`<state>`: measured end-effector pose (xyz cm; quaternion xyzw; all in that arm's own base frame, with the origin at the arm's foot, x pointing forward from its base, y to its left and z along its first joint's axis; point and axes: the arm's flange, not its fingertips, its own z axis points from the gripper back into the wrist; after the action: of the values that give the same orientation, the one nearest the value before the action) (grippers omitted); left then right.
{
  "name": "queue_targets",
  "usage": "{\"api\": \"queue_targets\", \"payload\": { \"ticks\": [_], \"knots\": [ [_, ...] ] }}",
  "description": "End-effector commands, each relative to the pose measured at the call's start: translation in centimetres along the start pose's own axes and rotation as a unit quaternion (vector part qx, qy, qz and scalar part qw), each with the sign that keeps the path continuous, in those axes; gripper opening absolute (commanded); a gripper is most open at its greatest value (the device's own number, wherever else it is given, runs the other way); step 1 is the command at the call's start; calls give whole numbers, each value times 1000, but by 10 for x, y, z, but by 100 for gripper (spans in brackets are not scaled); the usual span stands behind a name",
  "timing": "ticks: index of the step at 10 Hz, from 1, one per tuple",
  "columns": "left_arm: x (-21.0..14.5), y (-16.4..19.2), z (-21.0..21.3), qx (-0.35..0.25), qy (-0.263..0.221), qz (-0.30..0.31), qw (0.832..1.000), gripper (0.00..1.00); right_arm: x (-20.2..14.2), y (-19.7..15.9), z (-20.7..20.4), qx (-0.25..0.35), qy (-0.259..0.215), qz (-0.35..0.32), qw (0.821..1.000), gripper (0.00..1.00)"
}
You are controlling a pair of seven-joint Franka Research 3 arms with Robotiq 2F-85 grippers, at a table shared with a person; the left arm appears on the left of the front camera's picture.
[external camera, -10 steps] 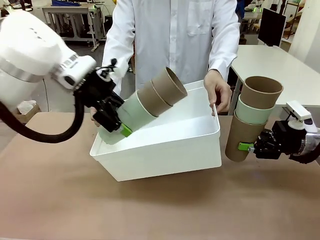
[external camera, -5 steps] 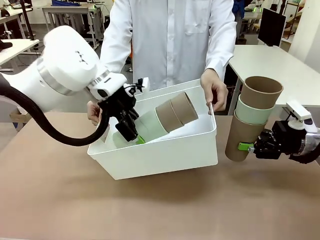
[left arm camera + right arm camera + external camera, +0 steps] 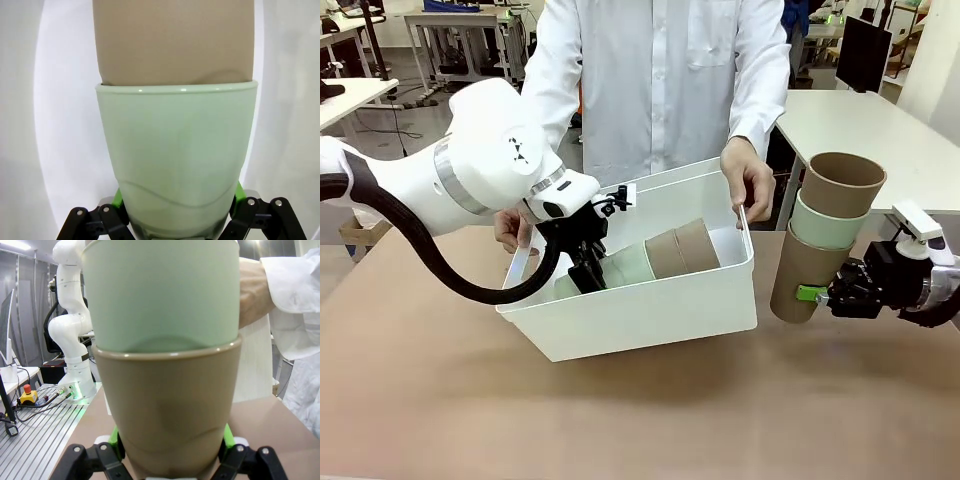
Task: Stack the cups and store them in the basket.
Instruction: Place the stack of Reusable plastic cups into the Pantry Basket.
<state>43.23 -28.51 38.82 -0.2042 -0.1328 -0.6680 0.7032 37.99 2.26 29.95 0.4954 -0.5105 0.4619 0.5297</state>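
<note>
The white basket (image 3: 650,320) stands tilted on the table, and a person's hands (image 3: 748,180) hold it at both ends. Inside it my left gripper (image 3: 588,270) is shut on the base of a mint green cup (image 3: 625,265), which lies on its side with two tan cups (image 3: 682,250) nested in it. The left wrist view shows that mint cup (image 3: 177,165) between the green pads (image 3: 118,200), a tan cup (image 3: 172,40) in its mouth. To the right of the basket, my right gripper (image 3: 815,293) is shut on an upright stack: a tan cup (image 3: 805,270), a mint one (image 3: 828,222) and a tan one (image 3: 843,183).
The brown table (image 3: 640,420) lies bare in front of the basket. The person in a white coat (image 3: 660,80) stands close behind it. A white table (image 3: 880,130) is at the back right. The right wrist view has another white arm (image 3: 72,315) far off.
My left arm has lowered its stack from above the basket's rim down into the basket, where it now lies nearly flat. The right arm and its stack have stayed still.
</note>
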Motion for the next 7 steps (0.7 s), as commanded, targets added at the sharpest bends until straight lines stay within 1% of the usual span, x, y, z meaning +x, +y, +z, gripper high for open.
{"api": "queue_targets", "payload": {
  "ticks": [1, 5, 6, 7],
  "knots": [
    [8, 0, -4, 5, 9, 6, 1000, 85, 5, 0, 0, 0, -1, 6, 1000, 85],
    [3, -1, -21, -5, 10, -1, 1000, 85, 5, 0, 0, 0, -1, 6, 1000, 85],
    [4, 0, -22, -13, 2, -14, 1000, 100, 5, 0, 0, 0, -1, 6, 1000, 85],
    [4, 0, -20, -15, 1, -18, 1000, 100, 5, 0, 0, 0, -1, 6, 1000, 85]
  ]
}}
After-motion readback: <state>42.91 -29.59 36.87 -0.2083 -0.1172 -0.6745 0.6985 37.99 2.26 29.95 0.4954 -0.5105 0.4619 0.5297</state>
